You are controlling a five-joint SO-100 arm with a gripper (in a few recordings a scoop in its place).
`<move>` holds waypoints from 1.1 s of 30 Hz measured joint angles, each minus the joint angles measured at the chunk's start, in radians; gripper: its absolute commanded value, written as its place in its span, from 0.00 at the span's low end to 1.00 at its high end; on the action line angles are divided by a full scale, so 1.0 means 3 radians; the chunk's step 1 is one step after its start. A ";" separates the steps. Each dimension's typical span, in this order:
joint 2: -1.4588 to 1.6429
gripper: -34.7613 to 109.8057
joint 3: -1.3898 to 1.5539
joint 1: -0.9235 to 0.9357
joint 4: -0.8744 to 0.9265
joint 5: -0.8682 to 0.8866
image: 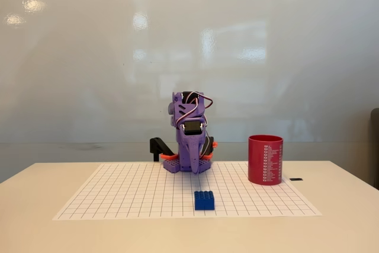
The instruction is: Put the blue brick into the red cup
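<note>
A: Starting at the left of the fixed view: white table (35, 182), bare at that end. Then a paper grid mat (118, 197) lying flat on top.

B: And behind the mat's middle?

A: Purple robot arm (190, 131), folded down small, with red, white and black wires looped over the top. Black clamp (159, 146) just beside the base, on the left. Gripper (194, 161) slanting down at the mat, tips near the paper.

B: Open or closed?

A: Can't tell. Fingers seen end-on, looking like one purple point. Nothing held, by the look of things.

B: Where's the blue brick (204, 200)?

A: On the mat, in front of the arm, a little to the right of the gripper. Flat down, studs up. Well apart from the gripper, not touched yet.

B: So what first?

A: Probably lifting up, unfolding and reaching forward. Then coming down from right above, fingers wide, one on each side of the brick. Squeezing on the flat sides, not the bumps. Small thing, easy to push away if bumped sideways.

B: Then going right?

A: Yes. Red cup (265, 159) standing up straight near the mat's far right corner, white print down the side. Much taller than the brick, so lifting high before crossing, or a knock on the rim. Letting go right over the hole.

B: Anything in the way?

A: No, just open mat between brick and cup. Only a tiny black thing (296, 179) on the table past the cup, too small to name.
</note>
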 measured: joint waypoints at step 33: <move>0.0000 0.24 0.0000 0.0056 0.0000 0.0051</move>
